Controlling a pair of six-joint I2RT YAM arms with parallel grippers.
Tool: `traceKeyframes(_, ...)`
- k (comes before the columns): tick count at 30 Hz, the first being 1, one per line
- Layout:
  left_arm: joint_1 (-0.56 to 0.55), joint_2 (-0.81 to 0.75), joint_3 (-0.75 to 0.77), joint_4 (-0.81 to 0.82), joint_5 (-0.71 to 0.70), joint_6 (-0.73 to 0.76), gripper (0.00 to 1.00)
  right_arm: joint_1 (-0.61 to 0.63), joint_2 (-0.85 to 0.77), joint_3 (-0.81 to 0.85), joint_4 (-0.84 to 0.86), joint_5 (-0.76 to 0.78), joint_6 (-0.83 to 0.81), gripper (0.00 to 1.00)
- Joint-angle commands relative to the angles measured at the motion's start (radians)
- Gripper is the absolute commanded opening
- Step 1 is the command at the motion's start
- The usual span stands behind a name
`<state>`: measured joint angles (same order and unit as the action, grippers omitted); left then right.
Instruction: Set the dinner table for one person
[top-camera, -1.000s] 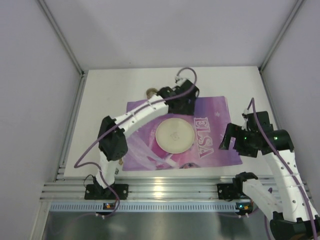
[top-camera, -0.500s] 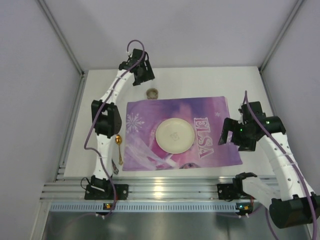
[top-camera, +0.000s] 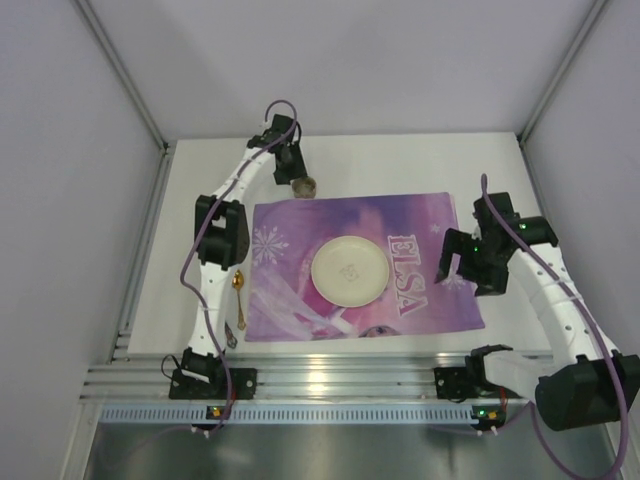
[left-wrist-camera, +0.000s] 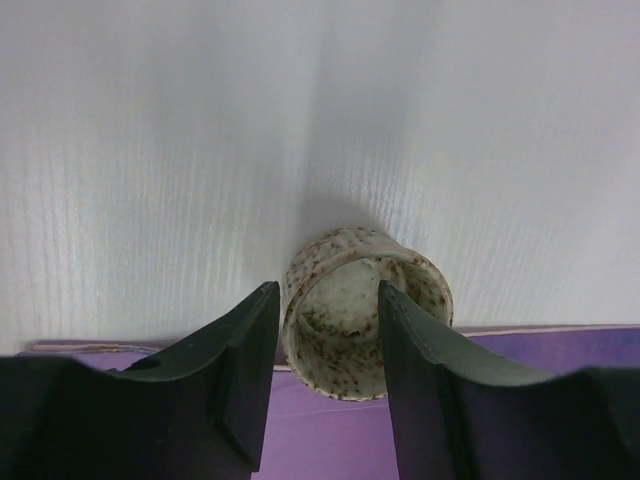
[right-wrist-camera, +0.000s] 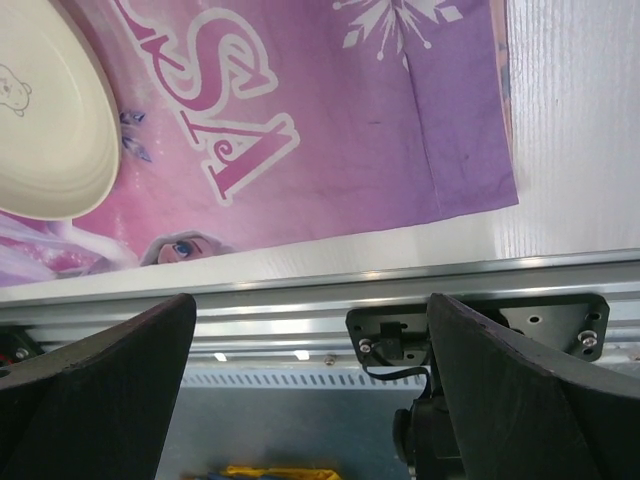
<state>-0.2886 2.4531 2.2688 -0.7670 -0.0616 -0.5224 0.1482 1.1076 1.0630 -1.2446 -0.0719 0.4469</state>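
Note:
The dinner table (top-camera: 190, 230) is a white tabletop with a purple "ELSA" placemat (top-camera: 300, 290) on it. A cream plate (top-camera: 349, 271) sits in the middle of the mat. A speckled cup (top-camera: 304, 185) stands just beyond the mat's far edge. My left gripper (top-camera: 292, 168) is open right at the cup. In the left wrist view the cup (left-wrist-camera: 340, 330) sits at the tips of the left gripper (left-wrist-camera: 328, 290), and the right finger (left-wrist-camera: 420, 380) covers its right side. A gold spoon (top-camera: 238, 285) lies left of the mat. My right gripper (top-camera: 462, 262) is wide open and empty above the mat's right edge.
An aluminium rail (top-camera: 330, 375) runs along the near edge of the table and also shows in the right wrist view (right-wrist-camera: 300, 300). Grey walls close in the table on three sides. The plate (right-wrist-camera: 50, 120) and the placemat (right-wrist-camera: 330, 120) show in the right wrist view.
My left arm swung from over the mat's far edge to the back of the table, then came down at the cup. My right gripper moved a little farther from the near edge.

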Motion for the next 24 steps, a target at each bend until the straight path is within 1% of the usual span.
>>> traceKeyframes(1,0.008,-0.013,-0.020,0.041,-0.007,0.038,0.48,0.004,0.009,0.032,0.042,0.014,0.015,1.00)
traceKeyframes(8,0.017,0.021,-0.045,0.029,-0.007,0.068,0.39,0.002,0.024,0.026,0.060,0.009,0.016,1.00)
traceKeyframes(9,0.017,0.027,-0.040,0.025,-0.006,0.074,0.35,0.004,0.026,0.025,0.065,0.007,0.016,1.00)
traceKeyframes(11,0.017,0.040,-0.029,0.021,-0.009,0.085,0.31,0.002,0.031,0.019,0.074,-0.002,0.015,1.00)
traceKeyframes(12,0.017,0.044,-0.016,0.017,-0.010,0.087,0.22,0.002,0.032,0.017,0.076,-0.003,0.015,1.00)
traceKeyframes(14,0.017,0.056,0.009,0.012,-0.004,0.087,0.12,0.002,0.035,0.009,0.086,-0.012,0.012,1.00)
traceKeyframes(15,0.017,0.057,0.017,0.011,0.002,0.082,0.00,0.002,0.038,0.008,0.091,-0.020,0.012,1.00)
traceKeyframes(18,0.019,0.038,0.031,0.023,0.017,0.071,0.00,0.002,0.047,0.017,0.096,-0.026,0.001,1.00)
traceKeyframes(21,0.017,-0.023,0.037,0.054,0.025,0.062,0.00,0.002,0.063,0.058,0.100,-0.037,-0.010,1.00)
traceKeyframes(23,0.016,-0.074,0.049,0.057,0.028,0.062,0.00,0.004,0.078,0.110,0.129,-0.077,-0.022,1.00)
traceKeyframes(24,0.014,-0.092,0.051,0.057,0.032,0.062,0.00,0.004,0.081,0.130,0.145,-0.125,-0.025,1.00)
